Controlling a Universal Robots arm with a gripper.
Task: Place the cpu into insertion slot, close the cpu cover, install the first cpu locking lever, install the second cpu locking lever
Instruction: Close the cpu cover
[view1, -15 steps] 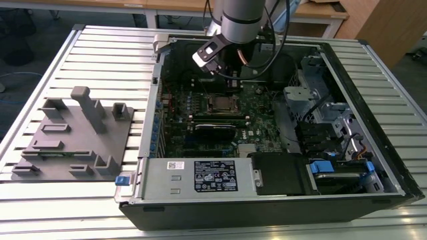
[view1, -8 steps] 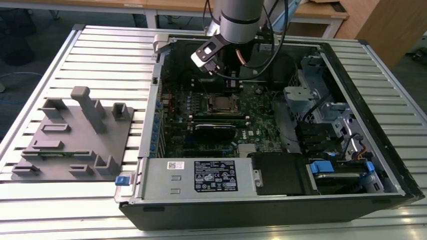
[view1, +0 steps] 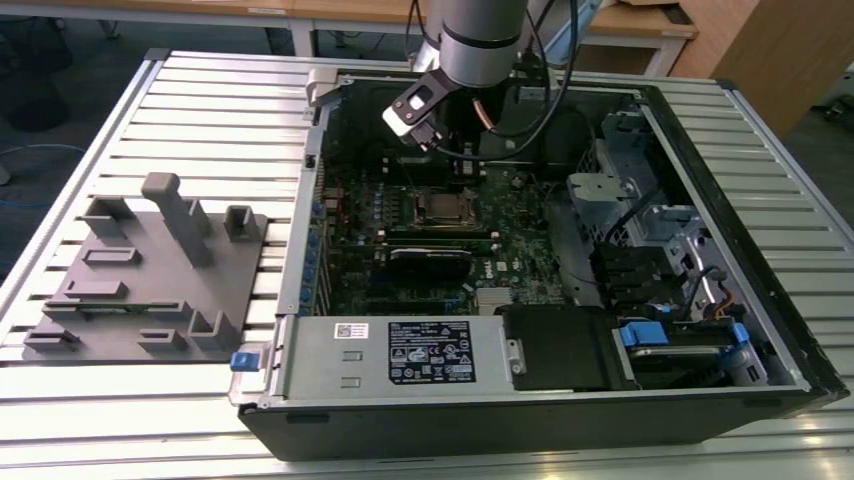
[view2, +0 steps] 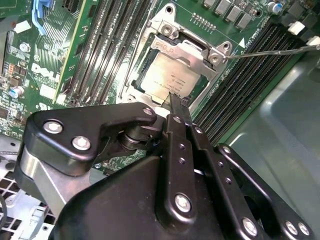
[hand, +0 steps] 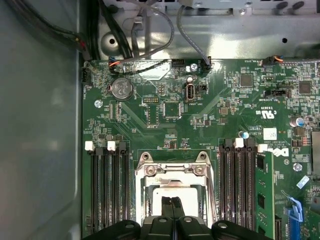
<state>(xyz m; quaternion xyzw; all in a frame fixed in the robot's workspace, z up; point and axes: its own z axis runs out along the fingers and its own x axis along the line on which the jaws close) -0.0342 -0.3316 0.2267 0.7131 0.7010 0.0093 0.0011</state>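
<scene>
Currently the cpu (view2: 167, 80) sits in the insertion slot (view1: 441, 207), with the cpu cover (view2: 192, 47) lying down over its rim. The fingers (view2: 179, 112) are pressed together and hold nothing, their tips just beside the cover's edge. The cpu is judged light, rigid, smooth-topped and fragile, and best held by its edges.

Seen from my remote console: one arm (view1: 478, 35), one gripper (hand: 173, 200), one open case (view1: 534, 425), one motherboard (hand: 235, 110), one insertion slot (hand: 146, 159), one cpu (view2: 167, 80), one cover (hand: 172, 174), one coin cell (hand: 121, 88), one power supply (view1: 400, 352), one grey jig (view1: 134, 290) and two memory banks (hand: 107, 190), by my count.
</scene>
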